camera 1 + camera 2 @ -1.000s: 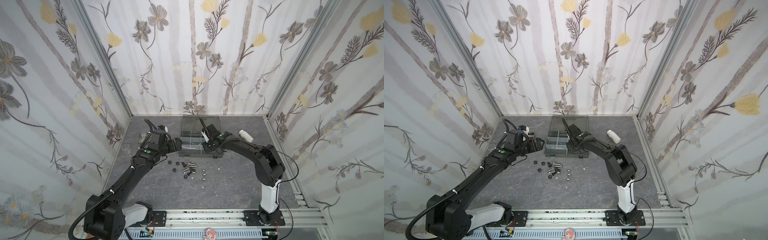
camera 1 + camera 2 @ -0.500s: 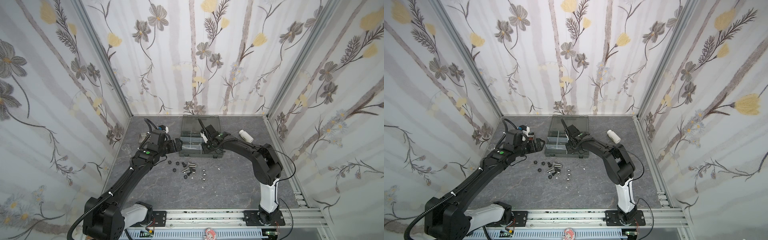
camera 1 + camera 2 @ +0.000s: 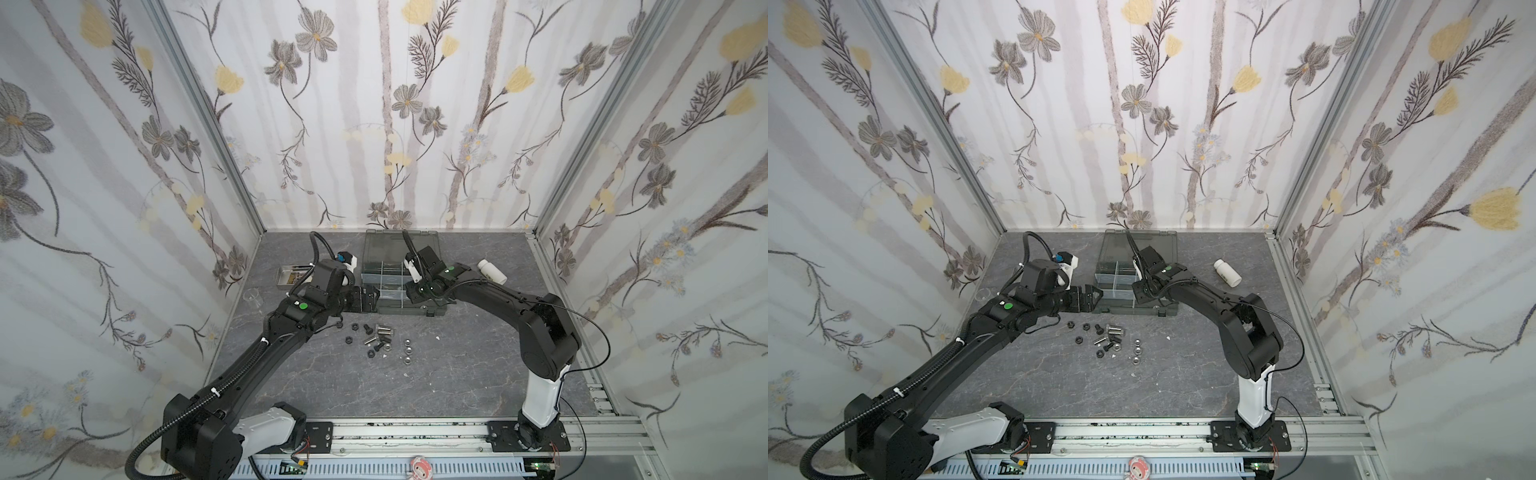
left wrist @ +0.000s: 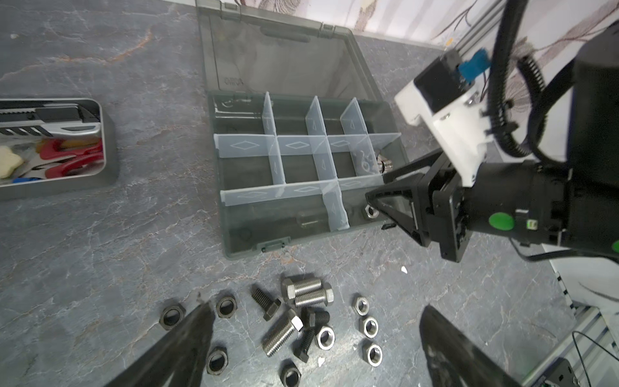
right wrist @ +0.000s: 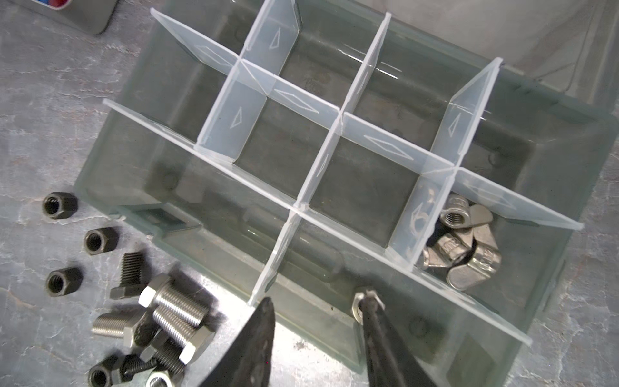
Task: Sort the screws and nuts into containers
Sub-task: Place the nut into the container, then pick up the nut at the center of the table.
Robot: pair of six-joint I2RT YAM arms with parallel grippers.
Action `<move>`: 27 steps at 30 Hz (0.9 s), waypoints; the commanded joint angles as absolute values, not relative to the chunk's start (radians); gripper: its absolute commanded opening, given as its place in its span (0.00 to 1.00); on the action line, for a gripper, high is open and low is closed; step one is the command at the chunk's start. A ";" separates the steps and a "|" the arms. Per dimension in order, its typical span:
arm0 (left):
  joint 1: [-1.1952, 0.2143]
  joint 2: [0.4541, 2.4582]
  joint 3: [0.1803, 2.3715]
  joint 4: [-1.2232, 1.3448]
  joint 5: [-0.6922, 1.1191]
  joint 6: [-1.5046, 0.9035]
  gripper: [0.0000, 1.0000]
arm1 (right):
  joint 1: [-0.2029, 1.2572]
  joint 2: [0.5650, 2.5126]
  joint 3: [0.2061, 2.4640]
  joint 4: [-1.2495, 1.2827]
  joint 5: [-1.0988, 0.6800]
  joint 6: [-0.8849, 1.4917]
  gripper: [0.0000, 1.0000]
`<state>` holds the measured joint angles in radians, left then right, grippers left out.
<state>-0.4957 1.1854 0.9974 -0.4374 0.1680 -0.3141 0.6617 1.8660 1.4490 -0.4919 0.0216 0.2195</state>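
Fingers (image 5: 254, 341) of right gripper (image 5: 318, 296) are parting halfway, dropping shiny silver hex nut (image 5: 357, 306) into dark grey organizer box's (image 4: 244, 248) corner compartment (image 5: 435, 318).

The right gripper (image 5: 318, 300) has parted its jaws, freeing a silver nut (image 5: 356, 307).

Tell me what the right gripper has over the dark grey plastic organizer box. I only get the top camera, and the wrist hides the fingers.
Observer: In the right wrist view, the right gripper has its fingers parted with nothing between them.
Operator: Check for a nut near it.
Observer: A small silver hex nut sits at one fingertip, inside the organizer box, in the near-row compartment at the box's right end.
Operator: Report the compartment beside that one.
Observer: It holds a pile of silver wing nuts, behind a pale translucent divider.
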 commanded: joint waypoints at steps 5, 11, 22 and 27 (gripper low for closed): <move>-0.585 1.186 1.005 -0.506 0.092 -0.310 0.88 | 0.645 1.731 1.355 -0.437 0.022 0.253 0.52; -0.686 1.223 1.005 -0.543 0.030 -0.350 0.82 | 0.610 1.577 1.239 -0.392 0.030 0.273 0.56; -0.832 1.346 1.009 -0.572 -0.056 -0.440 0.69 | 0.559 1.375 1.085 -0.365 0.044 0.288 0.59; -0.896 1.428 1.039 -0.588 -0.097 -0.494 0.66 | 0.537 1.310 1.030 -0.356 0.052 0.289 0.60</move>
